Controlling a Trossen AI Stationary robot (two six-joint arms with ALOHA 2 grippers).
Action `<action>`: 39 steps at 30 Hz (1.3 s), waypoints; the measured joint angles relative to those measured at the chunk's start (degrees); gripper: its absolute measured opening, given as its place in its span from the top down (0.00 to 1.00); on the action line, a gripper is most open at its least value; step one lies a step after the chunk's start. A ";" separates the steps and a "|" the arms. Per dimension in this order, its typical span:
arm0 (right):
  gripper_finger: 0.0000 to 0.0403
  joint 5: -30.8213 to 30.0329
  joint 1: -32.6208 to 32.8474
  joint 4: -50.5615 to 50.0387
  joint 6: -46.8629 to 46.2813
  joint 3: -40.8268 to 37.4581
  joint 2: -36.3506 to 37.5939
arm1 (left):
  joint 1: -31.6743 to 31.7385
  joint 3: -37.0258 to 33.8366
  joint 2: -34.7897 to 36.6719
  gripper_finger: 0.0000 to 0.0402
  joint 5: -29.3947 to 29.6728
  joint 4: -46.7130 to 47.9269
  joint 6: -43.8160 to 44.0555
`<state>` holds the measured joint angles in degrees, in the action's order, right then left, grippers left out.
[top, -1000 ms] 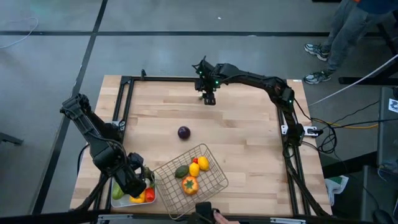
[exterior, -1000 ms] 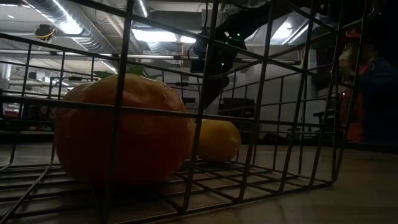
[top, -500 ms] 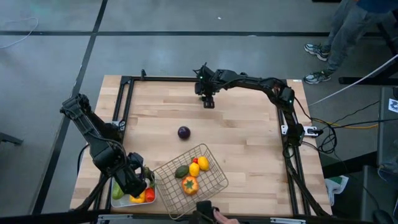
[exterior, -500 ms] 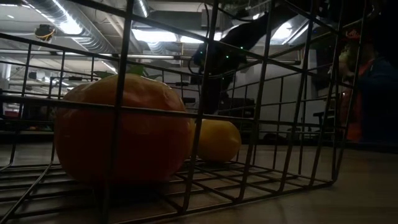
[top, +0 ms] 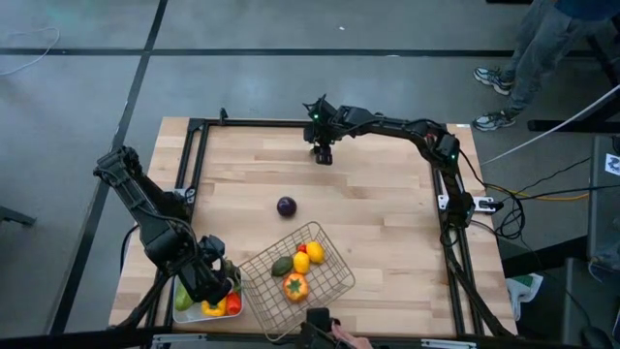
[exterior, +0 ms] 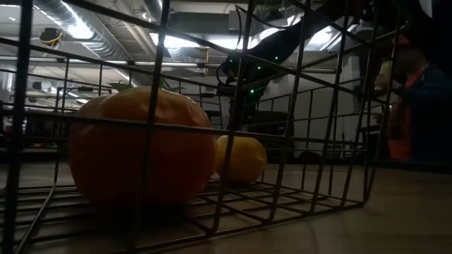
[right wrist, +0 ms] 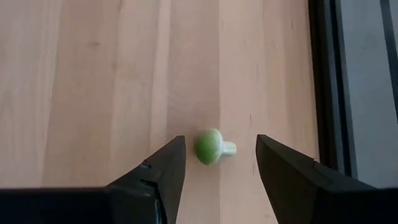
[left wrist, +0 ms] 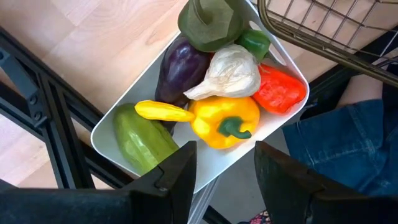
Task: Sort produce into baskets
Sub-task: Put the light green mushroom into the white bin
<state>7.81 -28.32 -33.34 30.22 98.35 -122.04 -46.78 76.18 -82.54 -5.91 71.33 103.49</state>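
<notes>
My right gripper has come down a bit closer to the table over the last sec, arm folding lower; it's now at abt 12 o'clock on the table, fingers spread wide w/ a small green piece lying on the wood betw. them, not yet touched. That tells me the pick is lined up: I reckon next is drop + close, then carry it back. My left gripper hasn't budged, parked at abt 7 o'clock over the white tray, fingers apart, holding nothing. Tray holds eggplant, garlic, yellow pepper, a red piece, cucumber + more, packed touching. Wire basket at 6 o'clock has an orange pepper + lemon inside, plus a green item. Purple onion sits alone near table centre, well apart from both baskets, so at least 2 items left to sort. Surface is pale wood planks in a black frame; grey floor around. A person's legs show at abt 2 o'clock beyond the table, another person in the dim room behind.
</notes>
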 joint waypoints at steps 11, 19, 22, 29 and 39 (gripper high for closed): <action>0.52 -2.25 -0.26 -7.06 11.53 0.02 0.00 | 0.00 0.00 0.00 0.61 0.20 0.00 0.05; 0.52 -2.23 -0.19 -7.88 23.44 0.02 -0.02 | 0.00 0.00 0.00 0.61 0.22 0.01 0.05; 0.52 -2.27 -0.22 -6.61 25.42 0.02 -0.38 | 0.00 0.00 0.00 0.61 0.22 0.02 0.07; 0.52 -5.73 -0.28 -7.10 32.36 0.09 -1.03 | 0.00 -0.02 -0.02 0.61 0.47 0.00 0.16; 0.52 -4.73 -0.22 -4.33 39.68 0.13 -1.84 | 0.02 -0.02 -0.01 0.61 3.62 0.00 0.14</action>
<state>3.08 -28.53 -37.68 69.91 98.47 -123.87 -46.77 76.16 -82.56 -2.29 71.33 103.63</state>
